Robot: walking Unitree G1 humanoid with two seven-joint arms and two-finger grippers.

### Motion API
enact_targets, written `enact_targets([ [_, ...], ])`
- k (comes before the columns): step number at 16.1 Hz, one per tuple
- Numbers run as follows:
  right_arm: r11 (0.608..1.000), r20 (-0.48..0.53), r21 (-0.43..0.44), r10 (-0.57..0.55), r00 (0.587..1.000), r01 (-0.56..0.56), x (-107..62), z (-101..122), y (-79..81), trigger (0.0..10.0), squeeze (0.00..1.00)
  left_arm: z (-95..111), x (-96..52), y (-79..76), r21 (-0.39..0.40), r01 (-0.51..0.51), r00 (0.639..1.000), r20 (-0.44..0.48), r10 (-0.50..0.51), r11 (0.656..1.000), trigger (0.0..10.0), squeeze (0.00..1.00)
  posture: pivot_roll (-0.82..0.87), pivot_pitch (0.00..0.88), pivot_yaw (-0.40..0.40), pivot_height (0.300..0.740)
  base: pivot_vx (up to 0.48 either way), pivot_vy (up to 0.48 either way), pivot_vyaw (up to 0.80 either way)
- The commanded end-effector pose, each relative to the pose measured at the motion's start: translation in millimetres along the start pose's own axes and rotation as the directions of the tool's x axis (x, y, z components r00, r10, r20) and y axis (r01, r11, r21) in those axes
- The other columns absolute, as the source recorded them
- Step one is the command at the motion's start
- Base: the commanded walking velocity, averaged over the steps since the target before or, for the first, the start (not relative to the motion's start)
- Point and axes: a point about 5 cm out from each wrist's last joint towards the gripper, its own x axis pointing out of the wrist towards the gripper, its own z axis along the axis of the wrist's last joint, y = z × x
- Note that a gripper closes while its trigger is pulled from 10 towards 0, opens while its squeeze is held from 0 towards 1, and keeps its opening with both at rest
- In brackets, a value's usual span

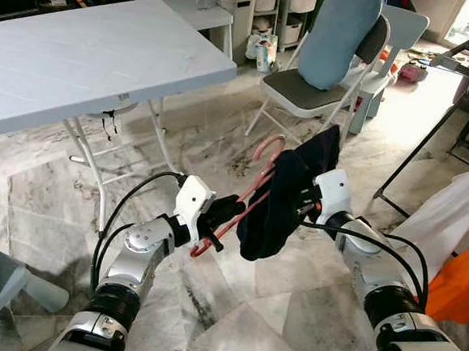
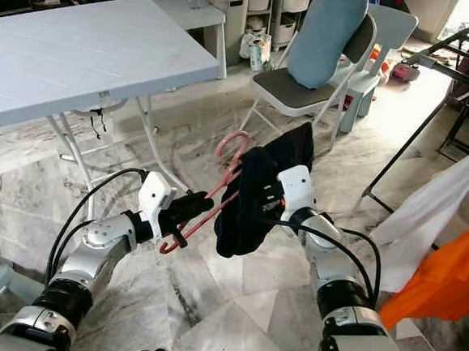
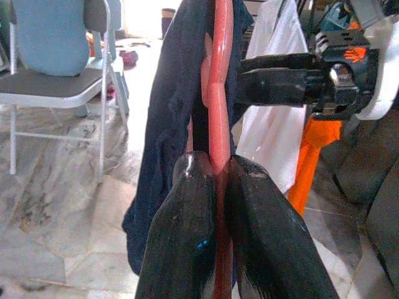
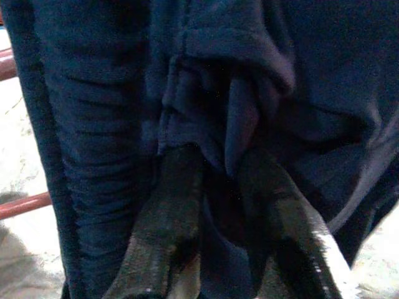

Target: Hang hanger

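— Left eye view: why do you hold the dark garment [image 1: 286, 192] up over the floor, between table [image 1: 81, 58] and drying rack [image 1: 462, 71]?
— Your right gripper [image 4: 218, 187] pinches a fold, probably to keep the cloth on the pink hanger [image 1: 255, 177].
— And the hanger?
— Your left gripper [image 3: 218, 180] clamps its bar, hook upward, likely ready for hanging.

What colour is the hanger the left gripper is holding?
Pink to coral red; the hanger shows best in the left wrist view, clamped by the left gripper.
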Motion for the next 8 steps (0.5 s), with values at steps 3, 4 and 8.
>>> enact_targets([
  [3, 1.0, 0.007, 0.007, -0.004, 1.0, 0.004, 2.1, 2.8, -1.3, 0.0, 0.0, 10.5, 2.5, -1.6, 0.024, 0.028, 0.999, 0.044, -0.03, 0.999, 0.2, 0.0, -0.14, 0.0, 0.042, 0.74, 0.0, 0.0, 0.0],
  [4, 1.0, 0.007, 0.0, -0.012, 1.0, 0.012, 2.1, 3.0, -1.8, 0.0, 0.0, 10.5, 2.8, -2.1, 0.025, 0.032, 0.998, 0.044, -0.033, 0.999, 0.2, 0.0, -0.14, 0.0, 0.042, 0.74, 0.0, 0.0, 0.0],
  [8, 0.99, 0.107, 0.015, -0.143, 0.984, 0.142, 1.0, 21.0, -19.9, 0.0, 0.0, -3.9, -3.0, 1.9, 0.036, -0.018, 0.999, -0.042, 0.02, 0.999, 0.9, 0.0, -0.14, 0.0, 0.043, 0.74, 0.0, 0.0, 0.0],
])
